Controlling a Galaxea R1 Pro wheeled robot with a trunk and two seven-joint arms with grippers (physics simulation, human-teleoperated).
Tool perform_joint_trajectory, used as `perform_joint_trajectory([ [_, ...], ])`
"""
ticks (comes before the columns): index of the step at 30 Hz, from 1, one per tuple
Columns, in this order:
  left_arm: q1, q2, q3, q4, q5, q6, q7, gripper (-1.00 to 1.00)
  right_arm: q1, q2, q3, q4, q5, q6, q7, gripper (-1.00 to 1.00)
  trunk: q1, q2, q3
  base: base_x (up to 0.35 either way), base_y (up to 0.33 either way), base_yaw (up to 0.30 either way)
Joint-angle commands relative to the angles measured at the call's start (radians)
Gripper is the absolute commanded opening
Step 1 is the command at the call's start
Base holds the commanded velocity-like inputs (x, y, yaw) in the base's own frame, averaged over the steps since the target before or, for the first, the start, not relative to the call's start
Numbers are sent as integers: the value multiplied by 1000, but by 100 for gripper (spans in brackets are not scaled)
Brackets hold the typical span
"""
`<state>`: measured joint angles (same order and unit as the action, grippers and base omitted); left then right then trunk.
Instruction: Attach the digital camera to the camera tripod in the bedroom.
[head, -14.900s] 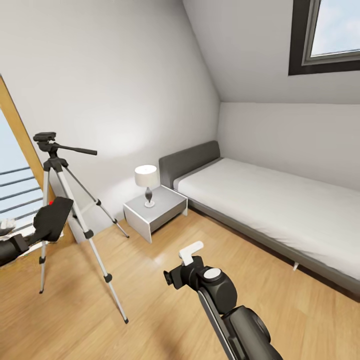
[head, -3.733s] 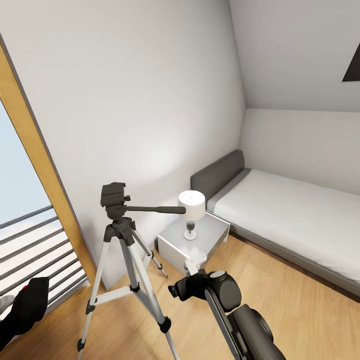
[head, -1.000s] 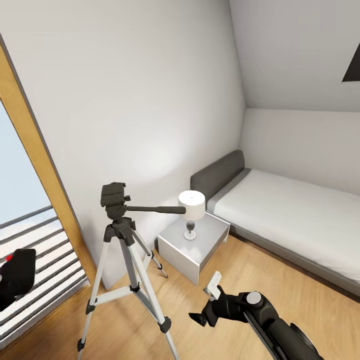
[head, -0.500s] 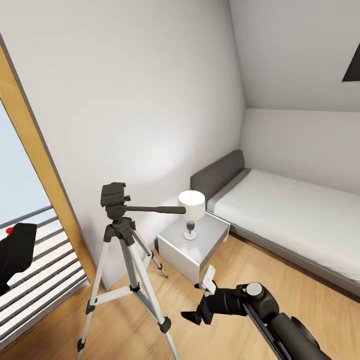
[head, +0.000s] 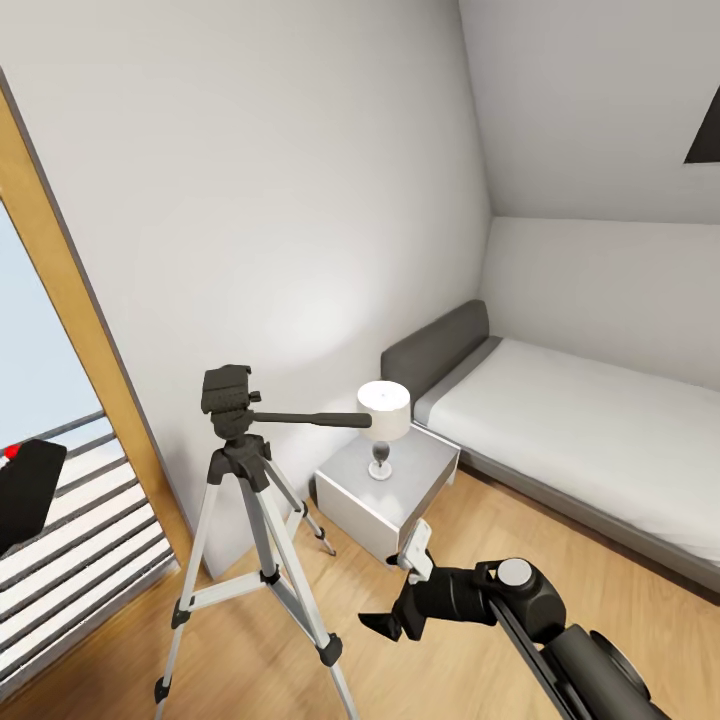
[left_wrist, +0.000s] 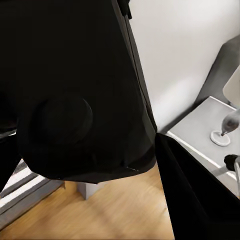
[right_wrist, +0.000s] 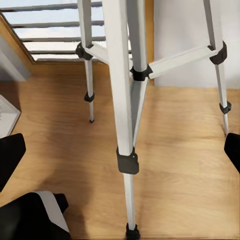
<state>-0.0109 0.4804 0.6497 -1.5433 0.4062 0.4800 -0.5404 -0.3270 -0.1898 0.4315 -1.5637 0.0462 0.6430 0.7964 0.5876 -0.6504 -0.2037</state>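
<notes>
Digital camera (head: 25, 490) gripped in left hand (left_wrist: 165, 170) at far left, now slightly higher, well short of camera tripod (head: 245, 470) head. Right hand (head: 400, 590) open, empty, swung toward tripod legs; mounting not begun.

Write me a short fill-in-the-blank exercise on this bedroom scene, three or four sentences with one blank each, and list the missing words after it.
1. The camera tripod stands on the wooden ____.
2. On the grey bedside table stands a small ____ with a white shade.
3. The digital camera, at the head view's left edge, has a round button coloured ____.
4. The right gripper hovers beside the tripod's ____, low down.

Missing words: floor; lamp; red; legs
</notes>
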Motion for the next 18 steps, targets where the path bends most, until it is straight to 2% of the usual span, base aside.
perform_joint_trajectory([
  [1, -1, 5, 0, -2, 1, 6, -5, -100, 0, 0, 0, -4, 5, 17, 4, 100, 0, -1, -2, 0, 0, 0],
  [6, -1, 19, -24, -19, -20, -12, -59, -100, 1, -5, -1, -13, 5, 56, 5, 100, 0, -1, -2, 0, 0, 0],
  [11, 4, 18, -42, -47, -39, -87, -154, -100, 2, -7, -3, -24, 4, 69, 6, 100, 0, -1, -2, 0, 0, 0],
  [18, 7, 20, -44, -58, -47, -143, -204, -100, 2, -8, -3, -39, 4, 73, 6, 100, 0, -1, -2, 0, 0, 0],
])
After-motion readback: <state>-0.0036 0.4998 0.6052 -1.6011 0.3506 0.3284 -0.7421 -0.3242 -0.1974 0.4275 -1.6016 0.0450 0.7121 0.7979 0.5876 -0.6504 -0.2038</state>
